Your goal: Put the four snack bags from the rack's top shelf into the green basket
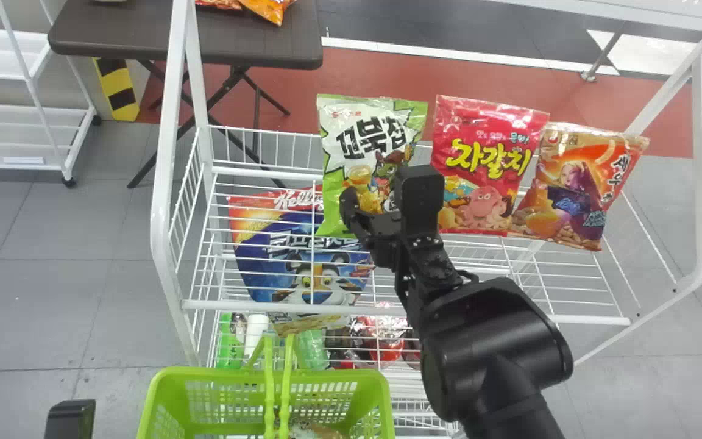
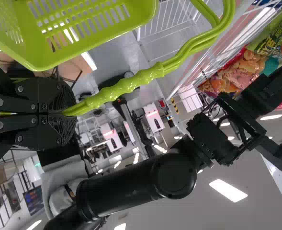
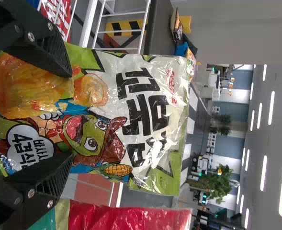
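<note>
In the head view my right gripper [image 1: 386, 204] is in front of the green-and-white snack bag [image 1: 357, 131], which stands on the rack's top shelf [image 1: 546, 318]. The right wrist view has the open right gripper [image 3: 66, 117] with its fingers over the lower part of that bag [image 3: 145, 110], one near each side. To its right stand a red bag [image 1: 488, 146] and an orange bag [image 1: 582, 189]. The green basket [image 1: 238, 379] is below, at the rack's front, with a brownish item partly visible inside. My left gripper [image 2: 64, 114] is shut on the basket handle [image 2: 131, 84].
A blue cereal bag [image 1: 302, 262] and several packages sit on lower levels. White rack posts [image 1: 165, 183] rise at both sides. Behind the rack stands a dark table [image 1: 125, 36] with orange bags on it. A black part of my left arm [image 1: 70, 419] is at bottom left.
</note>
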Robot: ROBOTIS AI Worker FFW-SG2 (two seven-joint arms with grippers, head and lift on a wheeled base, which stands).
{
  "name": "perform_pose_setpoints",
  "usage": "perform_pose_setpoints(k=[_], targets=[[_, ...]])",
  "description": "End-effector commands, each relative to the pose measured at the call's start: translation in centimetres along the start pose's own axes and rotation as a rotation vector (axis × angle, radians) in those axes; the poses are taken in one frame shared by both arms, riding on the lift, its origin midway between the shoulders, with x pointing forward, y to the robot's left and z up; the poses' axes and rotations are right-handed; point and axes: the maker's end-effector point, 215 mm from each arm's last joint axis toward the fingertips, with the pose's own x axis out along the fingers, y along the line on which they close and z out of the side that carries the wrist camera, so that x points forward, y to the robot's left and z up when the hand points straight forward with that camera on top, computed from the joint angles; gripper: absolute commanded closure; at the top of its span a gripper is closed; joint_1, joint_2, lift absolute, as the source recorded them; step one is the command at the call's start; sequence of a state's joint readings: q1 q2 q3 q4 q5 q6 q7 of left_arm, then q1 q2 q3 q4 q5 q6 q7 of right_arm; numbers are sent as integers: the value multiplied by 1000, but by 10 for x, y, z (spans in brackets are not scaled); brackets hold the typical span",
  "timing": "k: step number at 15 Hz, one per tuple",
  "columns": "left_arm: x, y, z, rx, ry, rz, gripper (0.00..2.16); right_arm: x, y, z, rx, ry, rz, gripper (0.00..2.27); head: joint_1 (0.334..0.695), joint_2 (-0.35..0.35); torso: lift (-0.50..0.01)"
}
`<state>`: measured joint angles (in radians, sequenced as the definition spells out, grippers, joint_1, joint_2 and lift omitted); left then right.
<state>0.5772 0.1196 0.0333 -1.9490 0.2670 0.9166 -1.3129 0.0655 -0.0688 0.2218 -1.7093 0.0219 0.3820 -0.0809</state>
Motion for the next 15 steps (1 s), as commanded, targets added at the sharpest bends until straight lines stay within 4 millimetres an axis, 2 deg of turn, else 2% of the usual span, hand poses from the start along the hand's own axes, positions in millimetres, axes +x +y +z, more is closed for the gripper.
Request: perform_pose_setpoints(k=[1,7,8,9,10,13,15], targets=[[0,0,1,1,0,0,2118,-7,4,5,4,-12,12,2135,695,-157,0],[-1,2,0,0,0,6,2118,-24,1,23,24,-81,11,2162,695,-154,0],[-1,2,1,3,-1,5,2118,-27,1,32,30,-97,13,2159,695,-155,0],[-1,1,1,3,-1,4,2118,-36,-7,32,47,-98,4,2159,695,-156,0],[-1,2,0,2,-1,5,2118,-49,0,42,67,-113,42,2159,695,-157,0],[-1,2,2,6,-7,6,2118,-113,22,60,108,-120,122,2159,695,-157,0],[-1,3,5,14,-8,11,2118,-153,41,43,107,-42,174,2159,695,-151,0]])
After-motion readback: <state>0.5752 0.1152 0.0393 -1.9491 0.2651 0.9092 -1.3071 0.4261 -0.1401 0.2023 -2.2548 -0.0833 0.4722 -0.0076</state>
